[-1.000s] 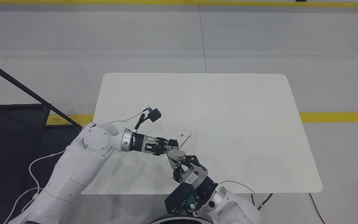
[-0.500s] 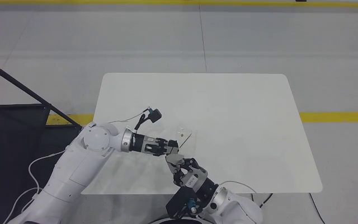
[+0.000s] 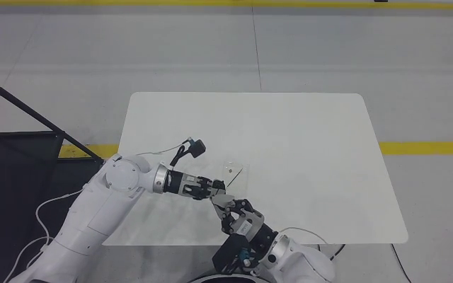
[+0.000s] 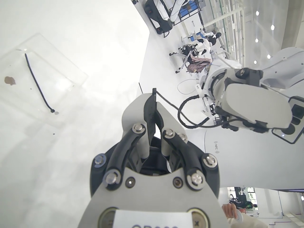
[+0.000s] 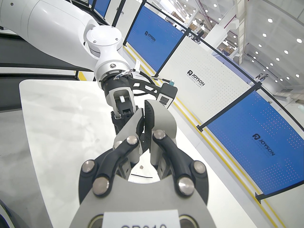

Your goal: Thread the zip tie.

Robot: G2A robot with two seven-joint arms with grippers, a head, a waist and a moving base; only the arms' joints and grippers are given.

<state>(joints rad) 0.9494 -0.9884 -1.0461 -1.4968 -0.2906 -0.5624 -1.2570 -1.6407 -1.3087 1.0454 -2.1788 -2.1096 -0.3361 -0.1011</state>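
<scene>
A thin black zip tie sticks out from the tips of my left gripper, which is shut on it above the near part of the white table. My right gripper is shut and held tip to tip against the left gripper; I see nothing between its pads. From above, the left gripper and the right gripper meet just short of a clear tray. A second black zip tie lies flat in that clear tray.
The tray holds a small brown spot. A black cable loops off the right wrist close to the left fingers. A black rack stands off the table's left edge.
Both grippers have shifted slightly toward the near table edge, staying tip to tip. The tray and its zip tie have not moved.
</scene>
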